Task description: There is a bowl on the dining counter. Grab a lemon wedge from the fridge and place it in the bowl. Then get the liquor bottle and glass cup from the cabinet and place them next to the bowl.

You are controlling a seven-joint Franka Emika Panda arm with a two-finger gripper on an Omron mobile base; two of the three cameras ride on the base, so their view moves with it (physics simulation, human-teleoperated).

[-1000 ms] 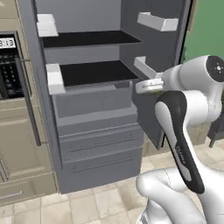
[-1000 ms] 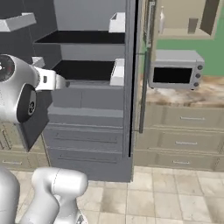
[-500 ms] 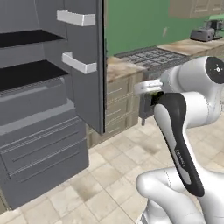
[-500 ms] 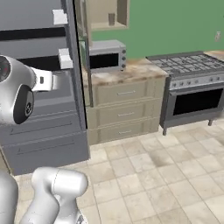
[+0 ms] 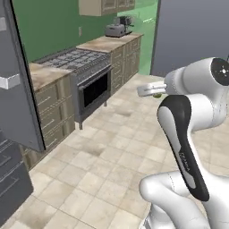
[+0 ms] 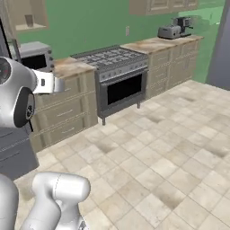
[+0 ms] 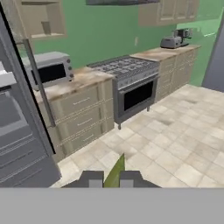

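Note:
My gripper [image 7: 111, 180] is shut on a yellow-green lemon wedge [image 7: 116, 169], which stands up as a thin sliver between the two dark fingertips [image 7: 92, 178]. In the left base view the gripper [image 5: 154, 93] hangs in mid-air over the floor, with a bit of the wedge [image 5: 157, 94] showing under the white hand. The fridge [image 7: 17, 131] stands open at the left, and its grey door [image 5: 20, 89] carries a white shelf. The beige wall cabinet [image 7: 40, 19] is open above the microwave, with a small greyish thing on its shelf. The bowl and the dining counter are out of view.
A stove with an oven [image 7: 131, 87] stands between beige base cabinets with marbled tops. A microwave [image 7: 50, 70] sits on the worktop beside the fridge. A toaster [image 5: 117, 30] is on the far worktop. Tiled floor [image 6: 170, 152] spreads wide ahead and to the right.
The whole scene has swung: the base has turned away from the fridge's shelves toward the stove and open floor. The gripper stays shut on the wedge.

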